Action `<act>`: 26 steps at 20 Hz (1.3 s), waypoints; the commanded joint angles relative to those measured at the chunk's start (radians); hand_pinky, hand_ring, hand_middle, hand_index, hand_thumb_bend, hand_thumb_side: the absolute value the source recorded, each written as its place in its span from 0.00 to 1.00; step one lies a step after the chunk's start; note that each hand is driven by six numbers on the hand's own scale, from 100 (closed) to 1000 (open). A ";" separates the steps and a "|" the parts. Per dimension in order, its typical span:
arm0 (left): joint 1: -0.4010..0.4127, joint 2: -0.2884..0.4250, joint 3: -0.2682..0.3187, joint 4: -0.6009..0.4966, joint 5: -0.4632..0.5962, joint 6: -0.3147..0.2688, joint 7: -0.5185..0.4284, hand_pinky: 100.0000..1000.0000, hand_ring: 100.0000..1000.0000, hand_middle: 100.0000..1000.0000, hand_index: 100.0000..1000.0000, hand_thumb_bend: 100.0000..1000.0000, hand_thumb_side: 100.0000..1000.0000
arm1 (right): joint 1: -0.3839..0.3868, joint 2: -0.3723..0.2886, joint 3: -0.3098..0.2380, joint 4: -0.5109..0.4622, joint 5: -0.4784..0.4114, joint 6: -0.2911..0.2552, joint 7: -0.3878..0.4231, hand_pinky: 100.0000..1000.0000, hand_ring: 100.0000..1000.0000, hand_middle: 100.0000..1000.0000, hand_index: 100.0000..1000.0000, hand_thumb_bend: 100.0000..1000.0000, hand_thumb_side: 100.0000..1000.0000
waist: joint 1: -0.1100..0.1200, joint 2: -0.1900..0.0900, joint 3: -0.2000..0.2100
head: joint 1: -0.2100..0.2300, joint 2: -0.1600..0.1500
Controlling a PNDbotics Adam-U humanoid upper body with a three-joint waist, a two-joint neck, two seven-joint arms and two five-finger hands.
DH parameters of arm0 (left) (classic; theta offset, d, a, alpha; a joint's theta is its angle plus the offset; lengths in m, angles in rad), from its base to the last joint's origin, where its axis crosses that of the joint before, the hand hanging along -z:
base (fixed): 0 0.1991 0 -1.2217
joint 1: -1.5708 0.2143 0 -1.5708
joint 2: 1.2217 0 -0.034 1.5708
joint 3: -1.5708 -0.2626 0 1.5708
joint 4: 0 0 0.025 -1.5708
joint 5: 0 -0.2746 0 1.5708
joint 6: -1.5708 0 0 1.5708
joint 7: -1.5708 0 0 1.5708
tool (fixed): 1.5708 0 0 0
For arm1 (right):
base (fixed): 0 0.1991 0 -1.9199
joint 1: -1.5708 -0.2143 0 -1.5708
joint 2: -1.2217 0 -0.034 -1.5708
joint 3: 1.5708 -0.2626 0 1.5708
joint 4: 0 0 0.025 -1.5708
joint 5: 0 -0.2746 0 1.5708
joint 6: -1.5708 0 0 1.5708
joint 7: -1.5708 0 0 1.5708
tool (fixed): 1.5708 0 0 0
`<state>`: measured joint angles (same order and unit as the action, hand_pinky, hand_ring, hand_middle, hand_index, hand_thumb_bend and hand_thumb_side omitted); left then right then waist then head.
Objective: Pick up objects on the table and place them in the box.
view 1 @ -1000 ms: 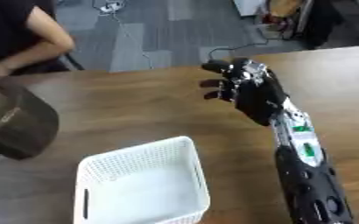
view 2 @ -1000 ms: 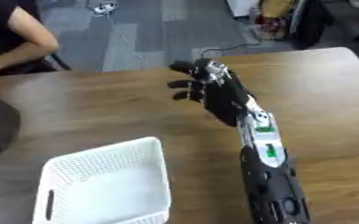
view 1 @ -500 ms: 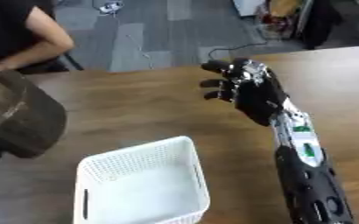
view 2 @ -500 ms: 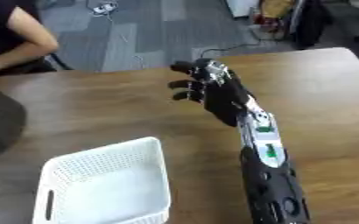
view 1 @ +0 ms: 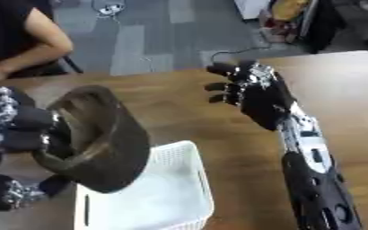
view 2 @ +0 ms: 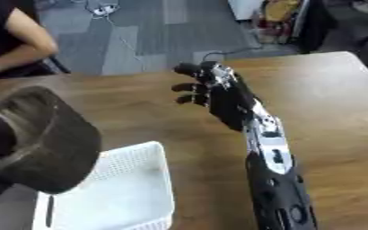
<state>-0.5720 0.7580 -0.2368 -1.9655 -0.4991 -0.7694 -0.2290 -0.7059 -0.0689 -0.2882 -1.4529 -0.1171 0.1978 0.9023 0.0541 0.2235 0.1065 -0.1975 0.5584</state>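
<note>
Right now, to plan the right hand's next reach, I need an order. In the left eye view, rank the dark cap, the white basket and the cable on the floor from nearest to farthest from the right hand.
Measured from the right hand, held above the table:
1. Cable, just beyond the table's far edge.
2. White basket, lower left, at the near edge.
3. Dark cap, to its left, held in the left hand.

Your right hand (view 2: pixel 218 96) hovers mid-frame, fingers partly curled; at left, a dark rounded cap-like object (view 2: pixel 50 143) overlaps the white perforated plastic basket (view 2: pixel 128 191).
</note>
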 commanded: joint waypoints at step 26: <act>-0.053 -0.178 -0.046 0.314 -0.188 -0.110 -0.095 0.00 0.00 0.00 0.16 0.00 0.18 | -0.037 0.013 0.017 -0.018 0.002 -0.003 0.005 0.77 0.83 0.98 0.95 0.00 1.00 | -0.009 0.007 -0.019 | 0.023 -0.022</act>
<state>-0.6096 0.5847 -0.2811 -1.6717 -0.6583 -0.8207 -0.2791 -0.7204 -0.0599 -0.2783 -1.4514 -0.1139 0.1952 0.9034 0.0466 0.2452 0.0878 -0.1838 0.5545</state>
